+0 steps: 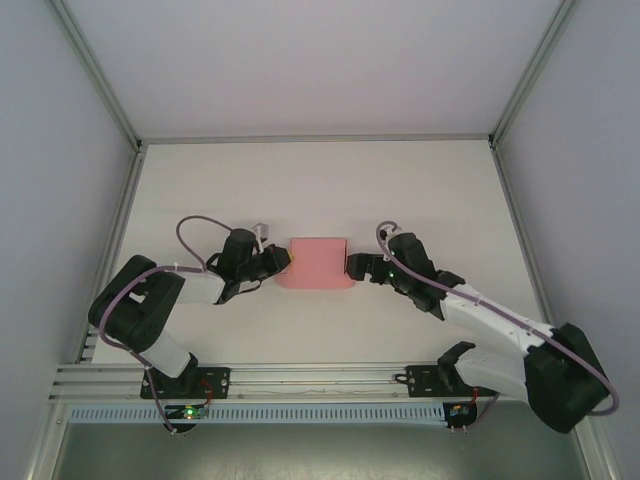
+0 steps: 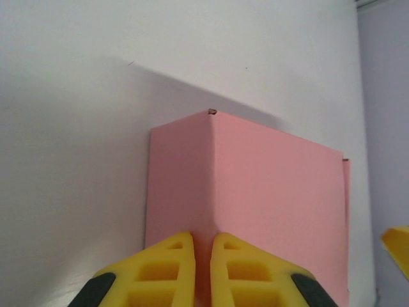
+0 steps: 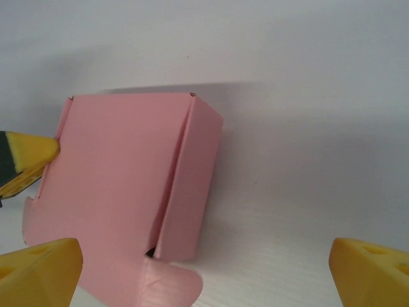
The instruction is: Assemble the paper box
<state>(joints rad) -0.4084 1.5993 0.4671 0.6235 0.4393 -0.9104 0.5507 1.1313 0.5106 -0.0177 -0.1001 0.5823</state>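
A paper box of plain pink thin card is sitting near the middle of the white table, a little below centre in the overhead view, with the two arms reaching in at it from either side. The left gripper is pressing in from the left of the frame; its yellow fingers are standing almost together, pinching a thin sliver of the pink card at the box's near folded corner. The right gripper is waiting at the box's right side with its yellow fingertips spread wide apart at the lower corners of its own wrist view, gripping nothing. From that wrist view the paper box is showing as partly folded, filling the left-centre of the frame, one side wall standing up, and a rounded flap is sticking out from the lid above the table at the bottom edge.
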